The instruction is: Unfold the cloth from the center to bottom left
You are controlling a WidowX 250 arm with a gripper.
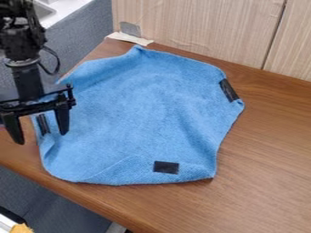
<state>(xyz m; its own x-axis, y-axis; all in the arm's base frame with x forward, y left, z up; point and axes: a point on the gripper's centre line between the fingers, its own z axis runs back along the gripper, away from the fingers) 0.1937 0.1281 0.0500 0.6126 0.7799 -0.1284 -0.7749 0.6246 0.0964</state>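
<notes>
Near the left edge of the brown wooden worktop [267, 159], the black two-finger gripper [41, 138] hangs open by the spread, irregular blue cloth [139, 109]

So we've got our black arm [27, 81] coming in at the far left of the scene, wrist pretty much upright, with a dark cable [55, 62] looping off its right side. Our gripper [42, 138] hangs on the left with its two fingers [62, 119] spread well apart, tips pointing down. The crossbar [36, 107] they hang from is a bit tilted, so we see the left tip sitting slightly nearer than the right one.
</notes>
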